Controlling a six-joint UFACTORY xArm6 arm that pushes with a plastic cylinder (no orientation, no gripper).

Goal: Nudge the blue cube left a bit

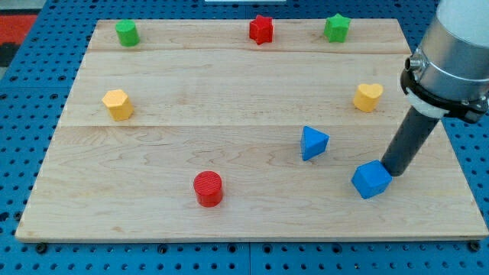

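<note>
Near the view's bottom right, my tip (pixel 390 173) rests against the upper right side of the blue cube (pixel 371 180). The dark rod rises from there, leaning up and toward the view's right into the grey collar of the arm (pixel 451 57), which enters from the view's top right corner. This end effector is a plain rod with nothing that opens or closes — it holds nothing and only touches the cube's side.

The blue cube sits on the wooden bench (pixel 153 206) close to its right edge, turned so that a corner points toward the view's bottom; being a cube, it shows no long axis.

At the same depth, well to the view's left, stands a red cylinder (pixel 208 189). Just up and left of the cube lies a blue triangular block (pixel 312 143). Farther back, a yellow heart (pixel 367 97) sits near the right edge and a yellow hexagonal block (pixel 118 104) near the left edge. Along the far edge stand a green block (pixel 127 33), a red star (pixel 261 29) and a green star (pixel 336 27).

Counted by colour — two blue, two red, two yellow, two green, eight blocks in all.
</note>
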